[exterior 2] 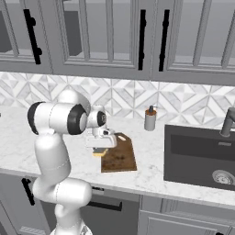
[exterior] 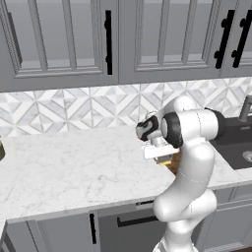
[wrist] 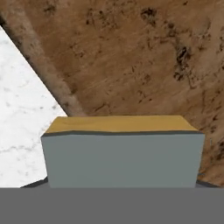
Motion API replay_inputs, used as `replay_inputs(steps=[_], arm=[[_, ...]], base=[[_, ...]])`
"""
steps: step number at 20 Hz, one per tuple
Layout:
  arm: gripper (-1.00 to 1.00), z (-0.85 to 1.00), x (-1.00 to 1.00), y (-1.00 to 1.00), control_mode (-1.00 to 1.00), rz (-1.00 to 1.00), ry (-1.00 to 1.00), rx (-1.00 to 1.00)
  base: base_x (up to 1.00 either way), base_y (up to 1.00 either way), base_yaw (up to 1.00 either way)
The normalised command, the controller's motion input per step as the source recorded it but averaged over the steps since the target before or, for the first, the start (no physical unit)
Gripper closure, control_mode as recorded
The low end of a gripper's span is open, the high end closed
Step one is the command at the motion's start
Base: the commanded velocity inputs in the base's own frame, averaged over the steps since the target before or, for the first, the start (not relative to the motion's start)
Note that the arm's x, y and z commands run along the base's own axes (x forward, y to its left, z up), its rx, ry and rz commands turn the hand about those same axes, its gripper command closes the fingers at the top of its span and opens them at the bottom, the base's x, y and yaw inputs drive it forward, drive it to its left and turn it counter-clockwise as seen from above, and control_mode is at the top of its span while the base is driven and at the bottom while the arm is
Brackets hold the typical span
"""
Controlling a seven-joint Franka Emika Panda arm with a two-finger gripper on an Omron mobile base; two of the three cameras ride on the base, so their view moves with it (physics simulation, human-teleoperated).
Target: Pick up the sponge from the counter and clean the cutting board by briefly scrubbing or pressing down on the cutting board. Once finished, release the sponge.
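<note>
**Sponge in the pincer, over the near-left corner of the board**

In the right base view you see the white arm's two-finger pincer (exterior 2: pixel 100 149) pointing down, with the small rectangular sponge, grey-green over yellow (exterior 2: pixel 98 153), pinched directly beneath it; only a yellow sliver shows below the hand. The sponge sits at the left edge of the flat dark brown mottled wooden cutting board (exterior 2: pixel 120 158), towards its near corner. Whether it presses on the wood or hangs just above it, you cannot tell.

In the hand view the sponge (wrist: pixel 122 151) sits at 6 o'clock, its grey face towards the camera and its yellow layer beyond. The board (wrist: pixel 131 57) spreads from 12 to 3 o'clock behind it, and the white marble bench (wrist: pixel 22 105) shows at 9 o'clock, beside the board's edge.

In the left base view the pincer (exterior: pixel 165 156) hangs by the arm's elbow over the bench (exterior: pixel 74 167), a strip of board (exterior: pixel 173 165) just beneath it.

A grey soap dispenser (exterior 2: pixel 150 119) stands beyond the board, and the dark sink basin (exterior 2: pixel 197 153) lies to its right.
</note>
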Motion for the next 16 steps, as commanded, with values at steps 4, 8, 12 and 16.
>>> replay_inputs(steps=[4,8,12,16], arm=[[1.0,-0.53,-0.07,0.0,-1.0,0.0,0.0,-0.02],[1.0,0.68,-0.59,0.31,-1.0,0.0,0.0,0.08],[1.0,0.11,-0.51,0.64,-1.0,0.0,0.0,0.02],[1.0,-0.65,-0.15,0.7,-1.0,0.03,0.0,0.0]], base=[[0.0,0.0,0.0],[0.0,0.0,0.0],[0.0,0.0,0.0],[0.0,0.0,0.0]])
